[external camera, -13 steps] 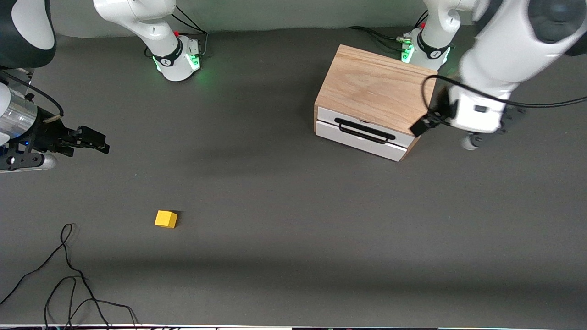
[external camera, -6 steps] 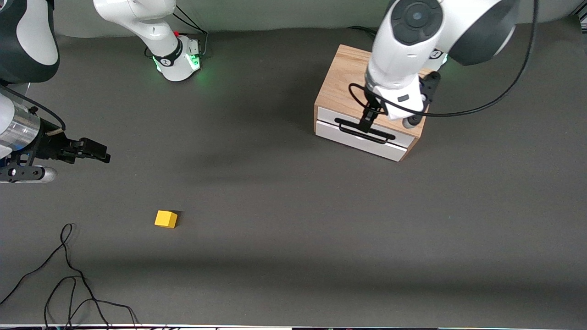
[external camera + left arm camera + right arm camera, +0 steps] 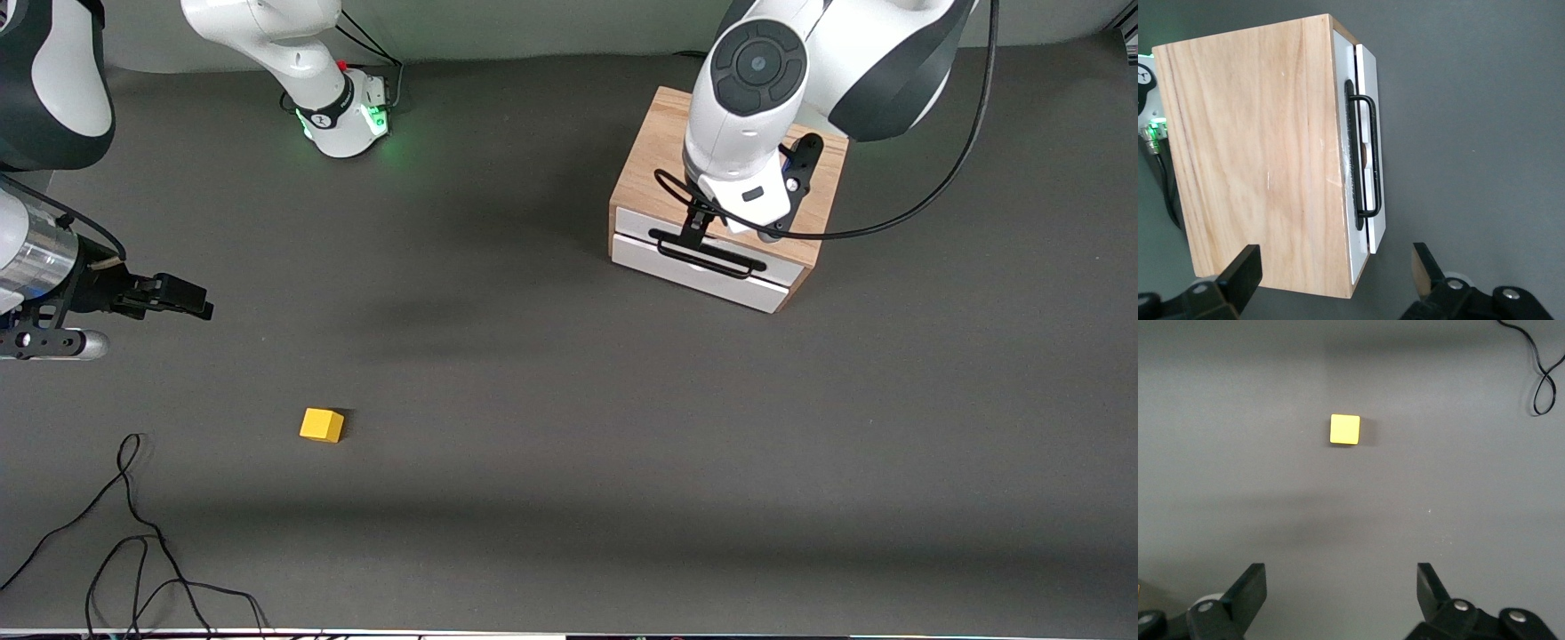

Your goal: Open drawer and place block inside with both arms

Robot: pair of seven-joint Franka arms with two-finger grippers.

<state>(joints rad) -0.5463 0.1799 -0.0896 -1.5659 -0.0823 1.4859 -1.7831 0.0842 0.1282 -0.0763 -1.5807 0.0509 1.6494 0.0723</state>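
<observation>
The light-oak cabinet (image 3: 711, 169) stands toward the left arm's end of the table. Its drawer (image 3: 693, 271) has a white front and a black wire handle (image 3: 707, 253). The front sits above another white panel. My left gripper (image 3: 702, 222) is open and empty over the cabinet's front edge, above the handle. In the left wrist view it (image 3: 1331, 277) straddles the cabinet's corner (image 3: 1258, 167), with the handle (image 3: 1368, 160) in sight. The yellow block (image 3: 322, 425) lies on the table. My right gripper (image 3: 191, 298) is open over the table at the right arm's end. Its wrist view (image 3: 1341, 593) shows the block (image 3: 1345, 429) apart from it.
A loose black cable (image 3: 133, 533) lies on the table near the front camera at the right arm's end, and it shows in the right wrist view (image 3: 1545, 373). The two green-lit arm bases (image 3: 342, 116) stand along the table's edge farthest from the front camera.
My left arm has swung from beside the cabinet to over its top and front edge, above the handle. My right gripper has drifted slightly. The block and drawer have not moved.
</observation>
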